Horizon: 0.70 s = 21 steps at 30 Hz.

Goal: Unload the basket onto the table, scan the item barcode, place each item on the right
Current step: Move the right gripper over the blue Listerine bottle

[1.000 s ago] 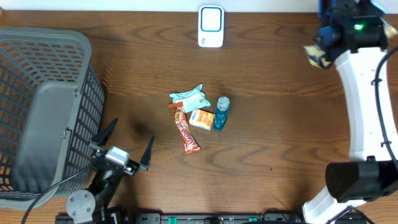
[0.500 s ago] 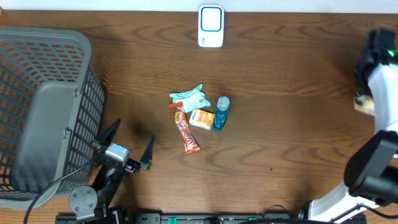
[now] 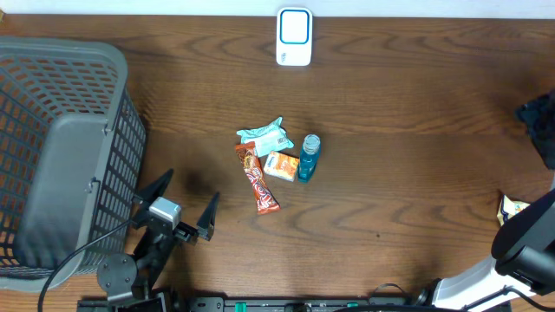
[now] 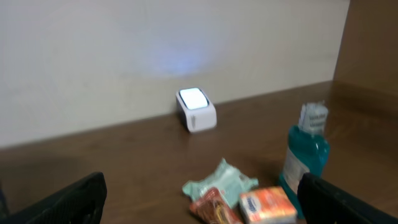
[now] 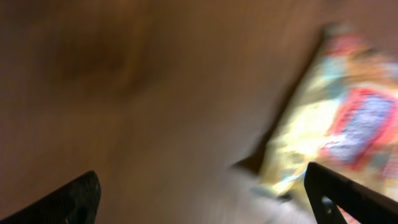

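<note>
Left gripper (image 3: pixel 188 192): my jaws wide, empty, near-left by basket (image 3: pixel 61 48) | right gripper (image 5: pixel 202 200): jaws wide apart, gripping nothing | yellow packet (image 3: pixel 512 208): blurred, on table (image 3: pixel 390 130), right edge

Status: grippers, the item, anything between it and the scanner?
Left gripper open, empty. Right gripper open; yellow packet loose at far right, blurred. Scanner unobstructed; four other items piled centre.
</note>
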{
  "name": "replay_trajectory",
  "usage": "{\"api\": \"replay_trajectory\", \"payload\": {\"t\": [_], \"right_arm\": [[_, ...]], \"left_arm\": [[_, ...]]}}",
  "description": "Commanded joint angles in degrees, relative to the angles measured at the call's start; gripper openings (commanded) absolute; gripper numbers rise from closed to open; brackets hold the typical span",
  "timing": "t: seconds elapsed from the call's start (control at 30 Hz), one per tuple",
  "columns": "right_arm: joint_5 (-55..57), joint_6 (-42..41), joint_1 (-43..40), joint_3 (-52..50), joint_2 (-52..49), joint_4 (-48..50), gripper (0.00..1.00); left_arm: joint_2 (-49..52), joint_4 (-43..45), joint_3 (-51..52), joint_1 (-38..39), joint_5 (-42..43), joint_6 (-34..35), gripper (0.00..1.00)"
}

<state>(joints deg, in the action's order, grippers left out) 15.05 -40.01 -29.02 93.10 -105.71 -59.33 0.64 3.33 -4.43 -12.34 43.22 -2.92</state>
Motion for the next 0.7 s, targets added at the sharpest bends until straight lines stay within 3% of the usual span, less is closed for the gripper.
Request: {"api": "replay_trajectory", "payload": {"t": [0.0, 0.07, 0.17, 0.67], "right_arm": [[-22.2, 3.4, 1.3, 3.6, 0.4, -3.1, 0.99], [-30.4, 3.5, 2.8, 4.0, 0.5, -3.9, 0.99], [-33.7, 3.5, 5.4, 4.0, 0.5, -5.7, 0.99], [-29.6, 6.4, 26.6, 4.0, 0.5, -19.1, 0.98]], "left_arm": [[0.0, -1.3, 0.3, -0.1, 1.2, 0.5, 0.98], [0.0, -0.8, 0.3, -0.1, 1.1, 0.5, 0.98], [0.0, -0.2, 0.3, -0.1, 1.2, 0.4, 0.98], [0.0, 2.9, 0.3, -0.1, 1.2, 0.5, 0.98]]}}
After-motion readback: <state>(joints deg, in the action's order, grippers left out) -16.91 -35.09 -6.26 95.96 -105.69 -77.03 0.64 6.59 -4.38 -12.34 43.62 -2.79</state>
